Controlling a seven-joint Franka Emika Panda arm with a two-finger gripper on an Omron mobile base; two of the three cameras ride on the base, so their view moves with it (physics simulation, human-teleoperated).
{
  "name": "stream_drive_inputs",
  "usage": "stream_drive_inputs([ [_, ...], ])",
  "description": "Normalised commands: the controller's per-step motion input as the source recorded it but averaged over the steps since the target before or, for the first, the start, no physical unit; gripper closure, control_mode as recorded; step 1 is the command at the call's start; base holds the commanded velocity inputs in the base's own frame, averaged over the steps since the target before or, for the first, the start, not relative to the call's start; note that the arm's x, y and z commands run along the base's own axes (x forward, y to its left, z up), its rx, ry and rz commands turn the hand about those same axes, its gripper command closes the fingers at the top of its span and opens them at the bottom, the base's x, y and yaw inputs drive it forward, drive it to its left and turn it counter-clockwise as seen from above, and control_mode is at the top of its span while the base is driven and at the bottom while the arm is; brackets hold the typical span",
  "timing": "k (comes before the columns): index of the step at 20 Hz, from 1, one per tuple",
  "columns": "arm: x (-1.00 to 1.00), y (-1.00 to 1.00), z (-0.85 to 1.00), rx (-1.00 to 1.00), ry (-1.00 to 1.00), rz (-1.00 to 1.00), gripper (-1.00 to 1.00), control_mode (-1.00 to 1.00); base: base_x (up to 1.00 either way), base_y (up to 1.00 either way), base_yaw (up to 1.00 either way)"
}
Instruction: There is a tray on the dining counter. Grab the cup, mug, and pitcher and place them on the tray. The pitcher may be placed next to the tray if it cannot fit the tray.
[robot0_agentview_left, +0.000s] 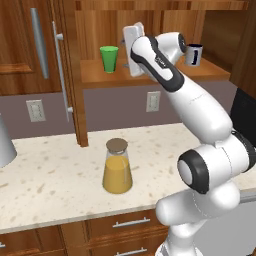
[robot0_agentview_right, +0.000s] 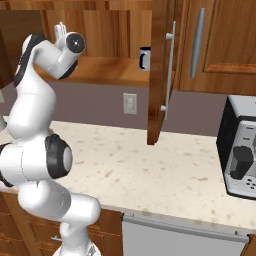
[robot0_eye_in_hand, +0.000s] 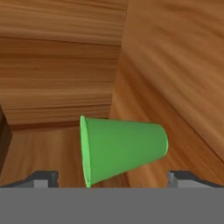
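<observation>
Cabinet door (robot0_agentview_left: 30, 45) fills upper left of left base view. Cup (robot0_agentview_left: 109, 59) stands upright on wooden shelf (robot0_agentview_left: 100, 75) at upper centre, just left of the gripper (robot0_agentview_left: 134, 50), apart from it. Pitcher (robot0_agentview_left: 117, 167), cork lid on, orange liquid inside, sits on speckled counter (robot0_agentview_left: 50, 175) at lower centre. Mug (robot0_agentview_left: 194, 54) is on the same shelf at upper right, past the arm. In hand view the cup appears sideways at centre, between the two fingertips (robot0_eye_in_hand: 41, 179), jaws spread wide, nothing held. Right base view: mug at top centre, coffee machine (robot0_agentview_right: 240, 150) at right edge.
</observation>
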Motion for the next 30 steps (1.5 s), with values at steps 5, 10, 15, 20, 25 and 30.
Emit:
stream_drive_inputs([
  [5, 0.31, 0.12, -0.05, 0.0, 0.02, 0.0, -1.0, -1.0, 0.0, 0.0, 0.0],
  [10, 0.26, 0.07, 0.0, 0.0, 0.05, 0.0, -1.0, -1.0, 0.0, 0.0, 0.0],
  [15, 0.19, 0.05, 0.0, 0.0, 0.08, 0.0, -1.0, -1.0, 0.0, 0.0, 0.0],
  [20, 0.06, 0.18, -0.01, -0.04, 0.07, 0.0, -1.0, -1.0, 0.0, 0.0, 0.0],
  [25, 0.0, 0.22, 0.0, -0.05, 0.05, 0.0, -1.0, -1.0, 0.0, 0.0, 0.0],
  [30, -0.02, 0.15, -0.12, -0.06, 0.09, 0.0, -1.0, -1.0, 0.0, 0.0, 0.0],
])
